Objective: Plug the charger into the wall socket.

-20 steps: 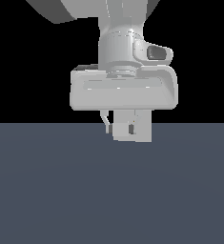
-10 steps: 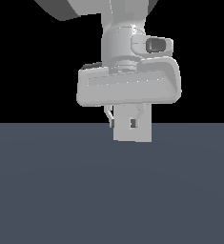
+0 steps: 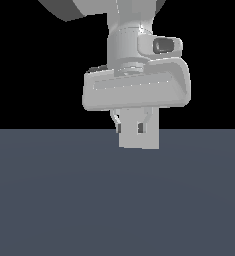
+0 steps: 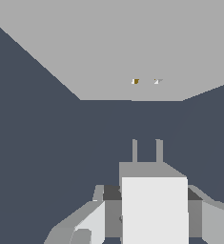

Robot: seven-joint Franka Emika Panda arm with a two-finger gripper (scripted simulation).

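My hand was clenched on the charger, one finger pressed to each side of the off-white block, as the wrist view showed. I judged the grip was squared that way so the two grey prongs stuck straight out ahead, free of the fingers and aimed at the wall socket. The socket stood ahead as a pale grey panel, its two tiny holes almost directly in the prongs' line and well apart from their tips, so the charger was not yet plugged in. Dark table lay between.

From the exterior view the socket was in plain sight behind my hand, and the charger showed only as a pale block under the palm, prongs hidden. The panel's edges were cut off in the wrist view.
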